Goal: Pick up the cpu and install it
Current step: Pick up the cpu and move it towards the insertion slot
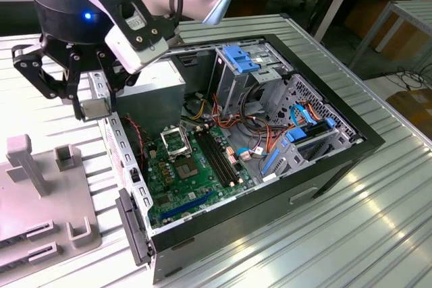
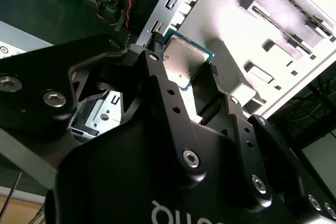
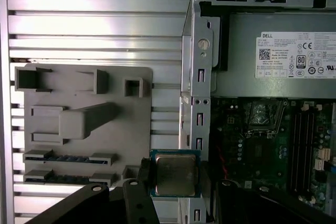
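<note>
Well, the gripper has the cpu pinched by its edges, jaws narrowed to the chip's width.
The thin square chip, its dull silvery face rimmed in green, hangs over the case's perforated metal wall, between the grey moulded tray and the green board.
</note>
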Robot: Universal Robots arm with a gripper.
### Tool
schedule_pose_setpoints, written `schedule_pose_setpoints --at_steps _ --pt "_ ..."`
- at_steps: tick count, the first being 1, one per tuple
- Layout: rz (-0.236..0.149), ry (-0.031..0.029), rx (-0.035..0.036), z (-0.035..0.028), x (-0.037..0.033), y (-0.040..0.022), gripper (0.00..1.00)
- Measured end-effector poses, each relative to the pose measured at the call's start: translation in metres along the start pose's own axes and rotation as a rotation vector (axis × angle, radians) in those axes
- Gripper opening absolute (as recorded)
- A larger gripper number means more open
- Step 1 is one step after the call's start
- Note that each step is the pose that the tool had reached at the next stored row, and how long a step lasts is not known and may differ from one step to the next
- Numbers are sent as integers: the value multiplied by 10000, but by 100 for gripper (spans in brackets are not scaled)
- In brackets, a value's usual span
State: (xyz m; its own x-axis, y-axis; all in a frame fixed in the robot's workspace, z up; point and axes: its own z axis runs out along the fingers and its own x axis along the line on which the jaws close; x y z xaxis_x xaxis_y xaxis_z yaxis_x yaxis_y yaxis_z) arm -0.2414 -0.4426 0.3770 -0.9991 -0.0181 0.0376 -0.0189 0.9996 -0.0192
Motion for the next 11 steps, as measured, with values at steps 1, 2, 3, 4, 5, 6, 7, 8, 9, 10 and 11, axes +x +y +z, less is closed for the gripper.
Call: schedule_pose_setpoints --at_steps 1,2,3,4,5,6,7,8,9,10,11 --pt "4 -1 0 -1 -10 0 47" --pt "8 -3 0 -1 -21 -1 47" --pt "14 -5 -1 -1 -31 -1 47" --pt "20 -7 -1 -1 -41 -1 47" --pt "24 -9 -1 -1 -51 -1 47" --pt "30 -10 -1 -2 -64 -1 47" --pt "34 -13 -2 -2 -73 -2 47" --pt "40 -16 -2 -2 -83 -2 47" --pt "46 -19 -2 -3 -94 -3 47" --pt "53 -24 -2 -3 -103 -3 47" --pt "60 -28 -2 -3 -109 -3 47"
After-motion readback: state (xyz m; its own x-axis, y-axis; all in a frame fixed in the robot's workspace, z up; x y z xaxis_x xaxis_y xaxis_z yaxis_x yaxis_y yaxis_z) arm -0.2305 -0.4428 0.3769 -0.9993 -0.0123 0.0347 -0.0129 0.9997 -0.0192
